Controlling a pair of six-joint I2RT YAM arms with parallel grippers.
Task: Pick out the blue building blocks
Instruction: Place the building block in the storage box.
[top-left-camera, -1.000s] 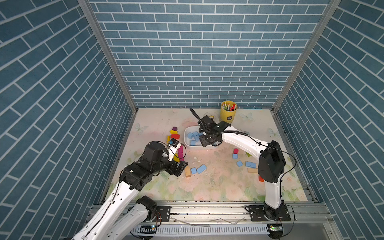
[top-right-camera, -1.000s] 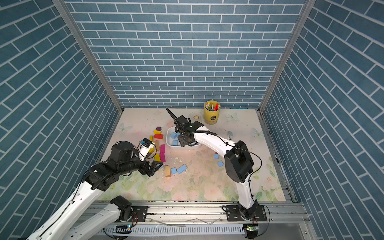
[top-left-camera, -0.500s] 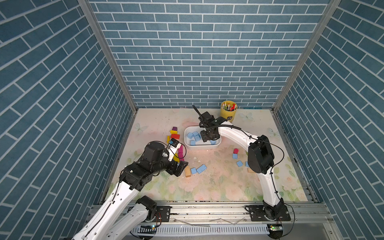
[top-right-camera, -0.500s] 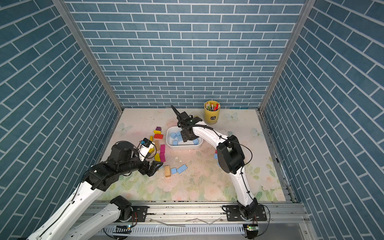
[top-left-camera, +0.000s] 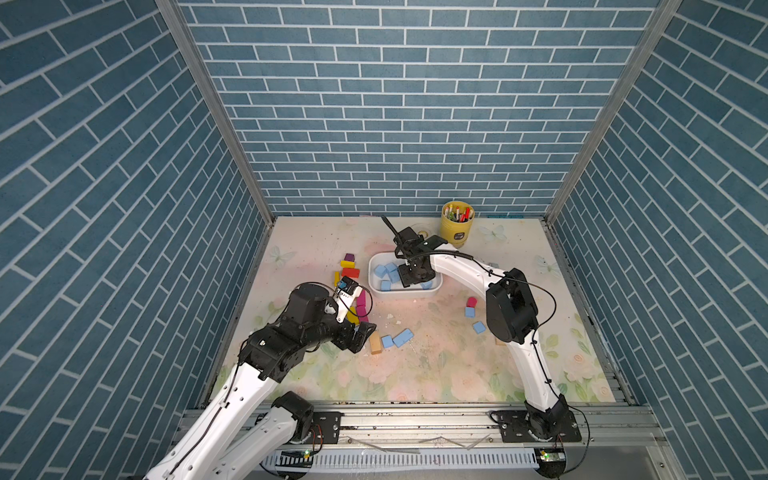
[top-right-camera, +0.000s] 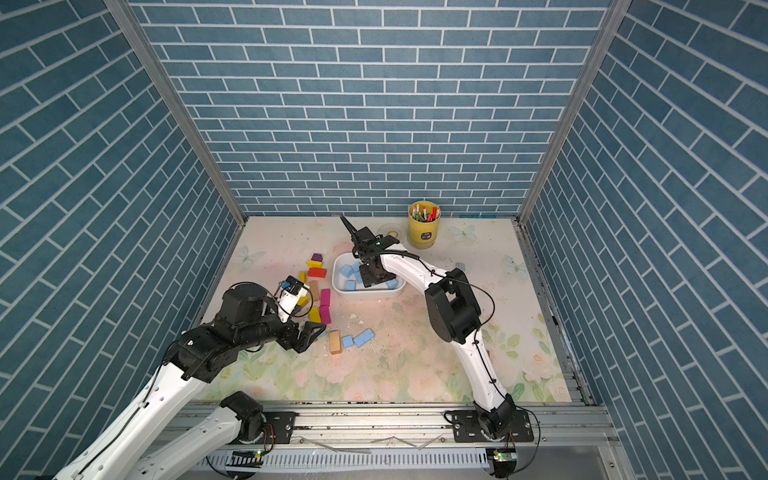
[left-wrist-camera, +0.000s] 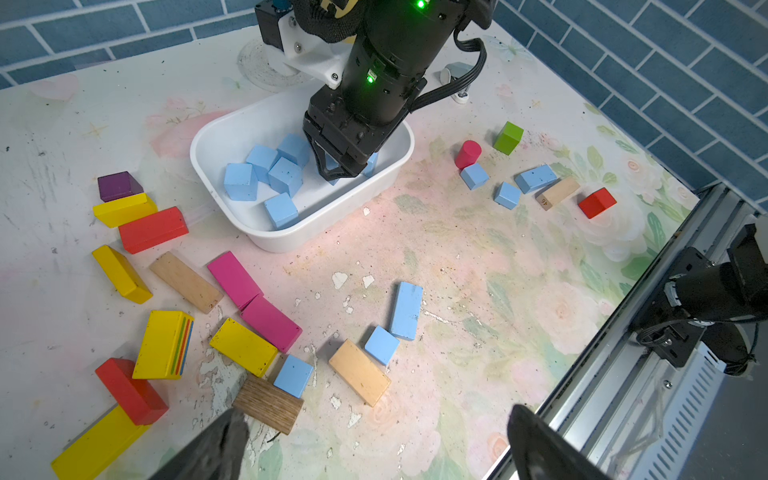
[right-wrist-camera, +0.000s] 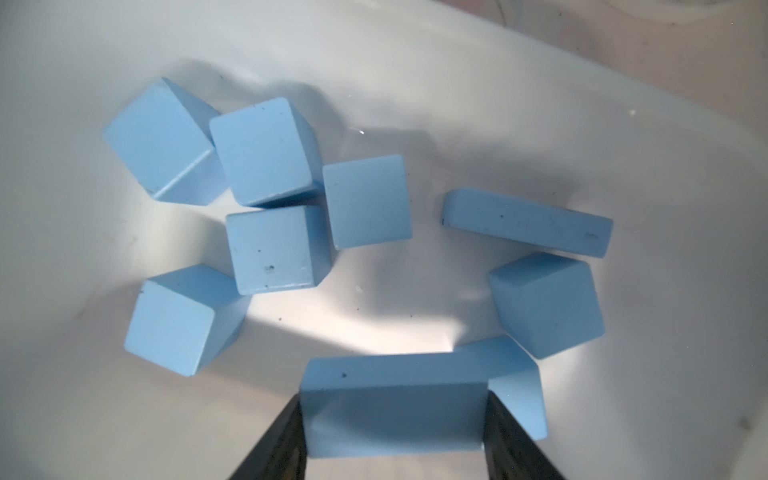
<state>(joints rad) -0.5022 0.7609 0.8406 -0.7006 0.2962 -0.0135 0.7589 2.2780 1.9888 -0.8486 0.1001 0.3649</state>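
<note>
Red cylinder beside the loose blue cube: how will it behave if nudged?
The red cylinder stands on end beside a blue cube, so a nudge there could topple it. Once on its side, its round wall would probably let it roll. It looks rigid.

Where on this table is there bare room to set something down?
Bare: front middle of the floral mat, between the long sky-blue brick and the front rail; the back-left corner too. Crowded: coloured wooden blocks left of the white plastic tub.
</note>
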